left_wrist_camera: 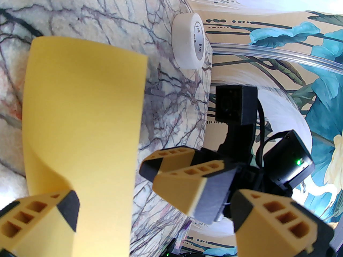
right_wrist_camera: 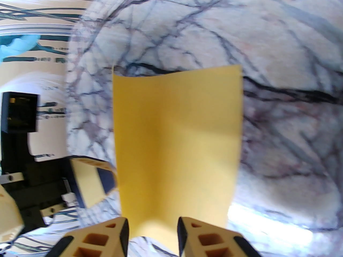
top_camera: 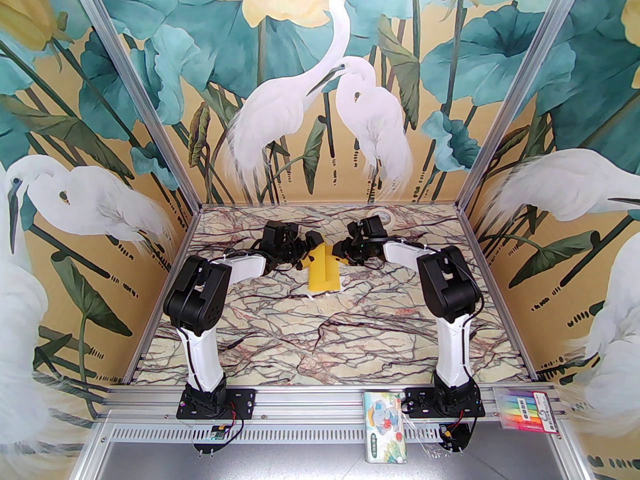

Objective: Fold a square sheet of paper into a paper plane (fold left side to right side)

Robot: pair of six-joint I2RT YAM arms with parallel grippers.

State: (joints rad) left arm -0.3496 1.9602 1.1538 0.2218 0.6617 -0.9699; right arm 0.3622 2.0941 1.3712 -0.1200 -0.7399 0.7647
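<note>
Square sheet of paper [top_camera: 324, 273], yellow and curling upward, sits on the marble table [top_camera: 300, 338] between both grippers; left gripper [left_wrist_camera: 155, 202] is spread wide, the sheet beside one finger; right gripper [right_wrist_camera: 152, 231] is slightly parted, the sheet's end at the gap.

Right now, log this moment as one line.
phase: left-to-right fold | paper: bowed, on table | left gripper: open | right gripper: open, straddling paper

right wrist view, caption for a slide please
Right gripper, jaws apart, astride the near edge of the yellow paper over the marble table
</note>
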